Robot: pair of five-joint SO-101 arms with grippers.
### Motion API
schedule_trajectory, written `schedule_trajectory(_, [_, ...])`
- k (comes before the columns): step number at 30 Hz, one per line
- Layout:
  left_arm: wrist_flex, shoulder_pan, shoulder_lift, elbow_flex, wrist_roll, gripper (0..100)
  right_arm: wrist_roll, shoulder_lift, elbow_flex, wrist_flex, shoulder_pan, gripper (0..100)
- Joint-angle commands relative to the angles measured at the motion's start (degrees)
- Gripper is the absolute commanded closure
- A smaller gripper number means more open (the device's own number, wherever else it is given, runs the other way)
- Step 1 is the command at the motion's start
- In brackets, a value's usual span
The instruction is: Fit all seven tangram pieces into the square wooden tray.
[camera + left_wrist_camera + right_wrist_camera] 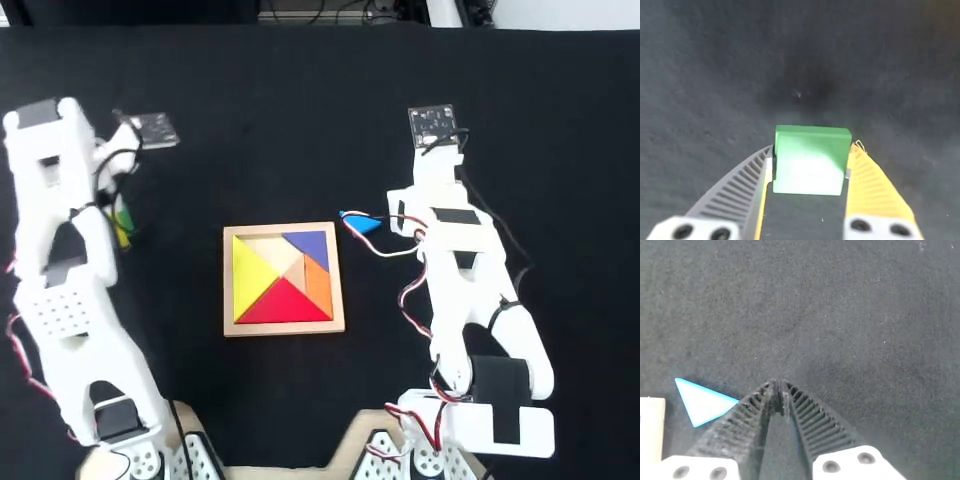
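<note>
Jaws of the left gripper (812, 150) clamp the green square (810, 167); the right gripper (776, 390) sits closed beside the blue triangle (702, 402).

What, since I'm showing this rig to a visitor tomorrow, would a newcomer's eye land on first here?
The square wooden tray at the table's middle stands out, its bright pieces vivid against the black cloth. Off to one side, the left gripper clamps a green piece. A light blue triangle lies on the cloth by a corner of the tray, beside the shut right gripper.
</note>
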Motion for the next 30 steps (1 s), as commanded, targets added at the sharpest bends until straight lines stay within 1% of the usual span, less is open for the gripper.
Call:
schedule_trajectory(1, [2.90, 9.63, -4.22, -7.16, 18.37, 97, 0.53, -0.40, -1.19, -1.14, -0.79, 98.7])
schedule_trajectory(3, [2.90, 15.43, -6.86, -6.11, 27.52, 97, 0.53, -0.40, -1.19, -1.14, -0.70, 98.7])
schedule_trajectory(6, [2.90, 24.31, -11.34, -3.91, 38.77, 97, 0.53, -0.40, -1.19, -1.14, -0.53, 98.7])
schedule_trajectory(8, [2.81, 28.97, -13.63, -3.12, 44.75, 97, 0.53, -0.40, -1.19, -1.14, -0.53, 98.7])
schedule_trajectory(9, [2.73, 30.81, -14.59, -2.68, 46.59, 97, 0.53, -0.40, -1.19, -1.14, -0.44, 98.7])
schedule_trajectory(12, [0.70, 35.12, -15.47, -0.13, 49.49, 97, 0.53, -0.40, -1.19, -1.14, -0.44, 98.7])
schedule_trajectory(14, [-2.02, 37.32, -15.30, 3.21, 52.48, 97, 0.53, -0.40, -1.19, -1.14, -0.44, 98.7])
schedule_trajectory(17, [-9.58, 40.22, -15.82, 12.44, 57.49, 97, 0.53, -0.40, -1.19, -1.14, -0.44, 98.7])
schedule_trajectory(19, [-14.77, 41.10, -16.00, 17.80, 59.08, 97, 0.53, -0.40, -1.19, -1.14, -0.44, 98.7])
schedule_trajectory(21, [-17.76, 41.27, -16.00, 21.32, 61.01, 97, 0.53, -0.48, -1.19, -1.14, -0.44, 98.7])
schedule_trajectory(25, [-20.66, 41.27, -16.00, 24.66, 62.95, 97, 0.53, -0.66, -1.19, -1.14, -0.44, 98.7])
schedule_trajectory(30, [-20.75, 41.27, -15.91, 26.15, 62.95, 97, 0.53, -0.75, -1.19, -1.14, -0.44, 98.7])
